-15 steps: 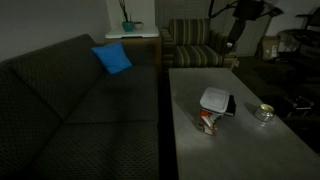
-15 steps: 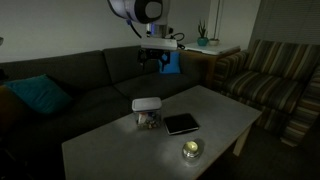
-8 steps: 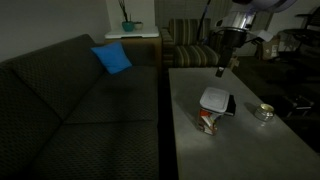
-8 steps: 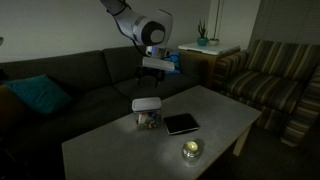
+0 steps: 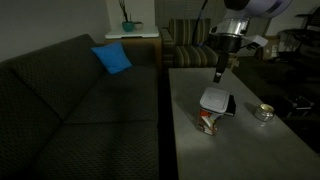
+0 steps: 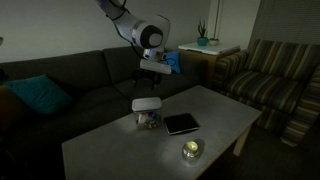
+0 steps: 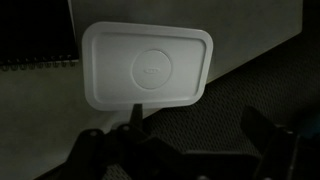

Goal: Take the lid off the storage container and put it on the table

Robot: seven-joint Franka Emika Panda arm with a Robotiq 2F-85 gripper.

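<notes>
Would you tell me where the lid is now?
In an exterior view, the lid sits on the storage container, beside a dark flat pad on the table.

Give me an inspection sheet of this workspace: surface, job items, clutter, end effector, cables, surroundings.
Surface: long pale grey table, dimly lit.
Job's things: thin white rounded-square plastic lid sits on the small red-orange and white storage container.
Clutter: dark flat rectangular slab beside the container; small round shiny dish nearer the table's edge.
End effector: end effector open, hovering above the lid, not touching.
Cables: thin dark one along the arm.
Surroundings: dark sofa, blue cushion, striped armchair.
</notes>
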